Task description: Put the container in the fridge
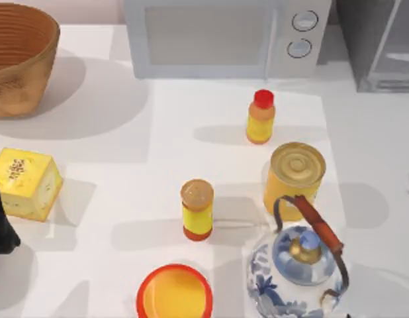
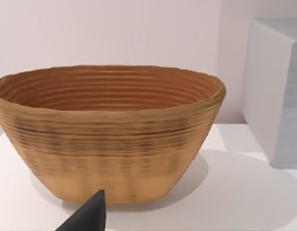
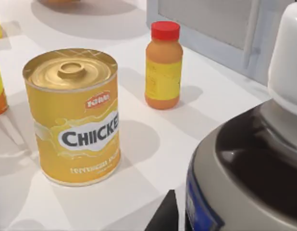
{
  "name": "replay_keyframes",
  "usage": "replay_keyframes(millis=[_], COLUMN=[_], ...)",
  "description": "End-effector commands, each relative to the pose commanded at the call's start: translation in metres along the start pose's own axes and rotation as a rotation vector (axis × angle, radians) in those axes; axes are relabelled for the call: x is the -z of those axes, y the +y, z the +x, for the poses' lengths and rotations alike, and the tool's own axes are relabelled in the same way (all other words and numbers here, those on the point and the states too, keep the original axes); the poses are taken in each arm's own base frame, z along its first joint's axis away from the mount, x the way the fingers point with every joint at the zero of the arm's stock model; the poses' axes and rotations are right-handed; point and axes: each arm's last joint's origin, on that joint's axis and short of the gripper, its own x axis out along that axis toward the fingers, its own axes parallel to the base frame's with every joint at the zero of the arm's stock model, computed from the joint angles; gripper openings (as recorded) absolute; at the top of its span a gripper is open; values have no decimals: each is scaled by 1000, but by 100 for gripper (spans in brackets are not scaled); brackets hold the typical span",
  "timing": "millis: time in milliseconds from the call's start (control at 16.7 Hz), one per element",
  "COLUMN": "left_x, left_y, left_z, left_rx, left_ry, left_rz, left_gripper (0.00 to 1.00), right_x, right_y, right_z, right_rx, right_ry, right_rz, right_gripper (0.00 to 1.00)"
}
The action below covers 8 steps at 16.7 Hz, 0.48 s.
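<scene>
The fridge (image 1: 380,43) is seen at the counter's (image 1: 92,185) far right corner, the container can't be picked out, and neither claw's grip state can be told tbh.

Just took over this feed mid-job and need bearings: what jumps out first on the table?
The blue-and-white teapot with its brown handle dominates the near right of the table, and the yellow gold-lidded can stands just behind it. A big woven basket fills the far left corner. The white microwave sits along the back, with the grey fridge at the far right corner.
</scene>
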Motion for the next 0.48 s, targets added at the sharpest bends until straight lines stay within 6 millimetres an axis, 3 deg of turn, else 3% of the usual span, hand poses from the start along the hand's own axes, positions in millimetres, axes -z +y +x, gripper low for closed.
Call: replay_keyframes(millis=[240, 480], left_x=[0, 0], left_y=[0, 0], left_z=[0, 0], left_rx=[0, 0], left_ry=[0, 0], left_rz=[0, 0], left_gripper=[100, 100], right_x=[-39, -81], right_y=[29, 75], right_z=[20, 24], right_rx=[59, 288], right_ry=[173, 238], right_rz=[-69, -159], right_gripper=[1, 1])
